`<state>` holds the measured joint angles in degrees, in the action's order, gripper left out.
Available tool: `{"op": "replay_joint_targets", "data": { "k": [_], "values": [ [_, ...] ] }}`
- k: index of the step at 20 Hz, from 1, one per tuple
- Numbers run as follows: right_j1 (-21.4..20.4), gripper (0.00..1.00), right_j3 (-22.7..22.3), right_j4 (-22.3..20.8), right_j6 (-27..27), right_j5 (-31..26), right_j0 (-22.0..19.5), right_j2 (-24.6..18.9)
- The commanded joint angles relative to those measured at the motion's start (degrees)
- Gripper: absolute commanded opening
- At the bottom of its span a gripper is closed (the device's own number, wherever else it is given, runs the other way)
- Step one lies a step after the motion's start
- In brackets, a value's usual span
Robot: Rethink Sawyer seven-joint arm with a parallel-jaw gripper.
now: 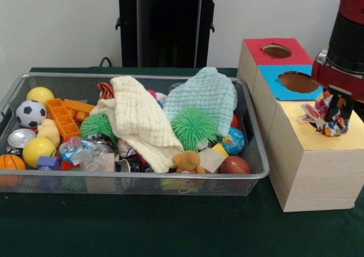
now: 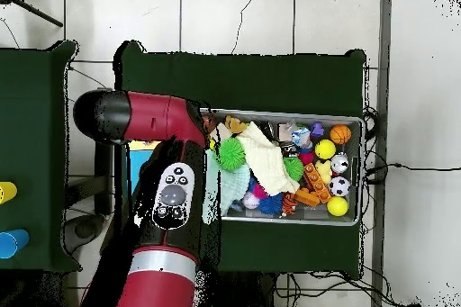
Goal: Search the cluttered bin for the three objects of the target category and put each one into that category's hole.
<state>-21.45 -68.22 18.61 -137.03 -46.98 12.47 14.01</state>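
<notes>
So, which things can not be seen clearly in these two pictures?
- Yellow-topped box's hole: the front view has the gripper and the patchwork ball over it; overhead, the arm covers most of the boxes.
- Gripper fingers: dark against the ball, so open or shut is unclear.
- Bin: two cloths hide what lies beneath.
- Arm: cut off by the front view's right edge.

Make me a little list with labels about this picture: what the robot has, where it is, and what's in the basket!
Robot's gripper: shut on the patchwork ball
Where: over the yellow-topped box, low above its top
Hole in the yellow top: hidden behind the ball, cannot tell
Other boxes: blue-topped box and red-topped box behind it, each with a round hole
Basket: wire mesh, full of toys
On top of the pile: cream cloth, pale blue cloth, spiky green ball
Also inside: soccer ball, teddy bear
</notes>
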Motion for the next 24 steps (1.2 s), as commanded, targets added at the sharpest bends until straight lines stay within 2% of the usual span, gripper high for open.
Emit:
{"op": "replay_joint_targets", "data": {
  "k": [1,6,8,13,19,24],
  "values": [
    [2.9,1.0,-8.0,3.0,-16.1,2.2,-0.3,-1.1],
    [2.9,1.0,-7.7,2.9,-15.4,2.4,0.0,-0.6],
    [2.7,1.0,-7.4,3.5,-16.9,1.0,0.6,0.3],
    [-0.7,1.0,-7.9,4.5,-16.7,-4.5,0.7,1.0],
    [-6.8,1.0,-9.3,7.2,-12.0,-10.3,-2.0,-2.5],
    [-8.1,1.0,-6.6,5.8,-10.1,-13.0,-2.6,-1.0]
  ]
}}
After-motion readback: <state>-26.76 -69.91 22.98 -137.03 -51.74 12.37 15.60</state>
